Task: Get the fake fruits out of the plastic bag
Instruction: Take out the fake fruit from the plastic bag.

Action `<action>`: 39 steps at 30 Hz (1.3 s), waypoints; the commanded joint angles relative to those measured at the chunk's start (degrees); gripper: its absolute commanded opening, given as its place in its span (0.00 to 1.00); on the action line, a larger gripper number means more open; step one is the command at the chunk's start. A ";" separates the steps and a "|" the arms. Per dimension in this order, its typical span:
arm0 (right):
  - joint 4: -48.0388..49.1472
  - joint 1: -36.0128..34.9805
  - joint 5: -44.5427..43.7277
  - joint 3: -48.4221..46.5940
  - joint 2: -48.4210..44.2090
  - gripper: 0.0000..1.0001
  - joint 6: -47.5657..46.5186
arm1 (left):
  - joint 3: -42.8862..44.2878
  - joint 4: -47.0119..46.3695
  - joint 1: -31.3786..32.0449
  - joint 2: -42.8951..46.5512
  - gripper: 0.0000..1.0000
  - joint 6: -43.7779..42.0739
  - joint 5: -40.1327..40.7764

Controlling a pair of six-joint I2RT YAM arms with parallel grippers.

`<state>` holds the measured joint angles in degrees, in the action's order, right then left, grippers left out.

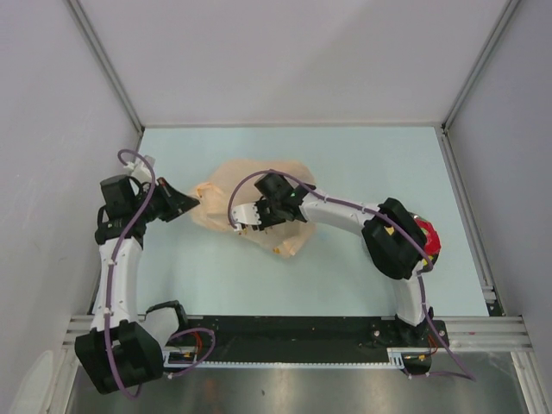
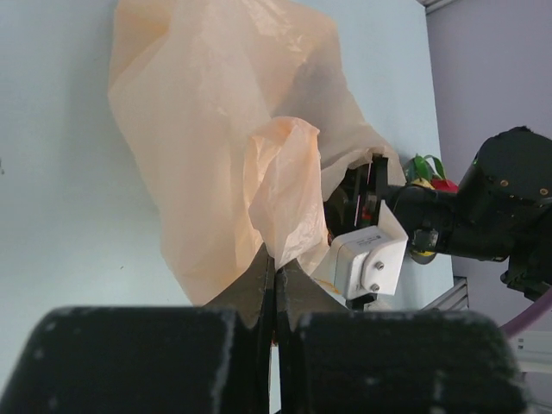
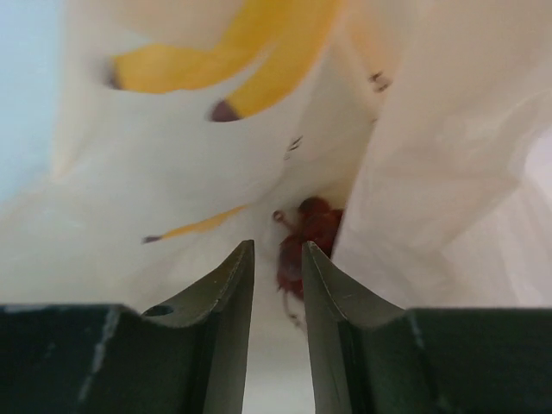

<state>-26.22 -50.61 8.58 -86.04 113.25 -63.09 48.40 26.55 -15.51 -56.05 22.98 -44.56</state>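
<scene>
From above, the plastic bag (image 1: 226, 185) is lying crumpled on the pale table (image 1: 362, 155), a little left of centre, with the two arms reaching it from opposite sides. The left claw (image 1: 194, 203) is meeting the bag's left edge. The left wrist view is showing what the overhead cannot: its fingers are pressed flat together, pinching a raised fold of the peach film between them. The right claw (image 3: 278, 259) is sitting over the bag's middle, and only its own camera is looking in among the folds. There the two fingers are standing a narrow gap apart with nothing clearly caught between them. Just beyond their tips a dark red fruit (image 3: 309, 231) is lying against the film, and it cannot be told whether it is bare or under a layer of plastic. Printed bananas (image 3: 216, 52) are showing large on the film above it. Outside the bag, a red fruit with green leaves (image 1: 427, 233) is resting on the table at the right, just beside the right arm's elbow (image 1: 392, 237), which is partly covering it from above. The left wrist view is catching the same leaves and red behind that arm's dark body. Grey walls (image 1: 52, 129) are closing the table in on three sides, and a black rail (image 1: 302, 328) is carrying both bases at the near edge.
</scene>
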 commanded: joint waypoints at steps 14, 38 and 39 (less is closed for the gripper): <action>-5.06 4.03 13.47 -4.13 4.52 0.33 -30.74 | 0.82 -1.67 -0.58 -3.01 0.01 -4.00 2.63; -11.84 5.26 5.84 -14.50 15.15 0.33 -40.71 | -1.12 -3.69 -1.46 -0.99 0.00 -1.45 0.61; -12.19 5.35 5.05 -14.77 15.50 0.32 -40.88 | -1.03 -3.69 -1.46 -1.08 0.00 -1.45 0.52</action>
<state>-36.36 -45.95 16.12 -97.71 126.82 -101.84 47.33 25.43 -16.53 -57.63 20.91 -42.41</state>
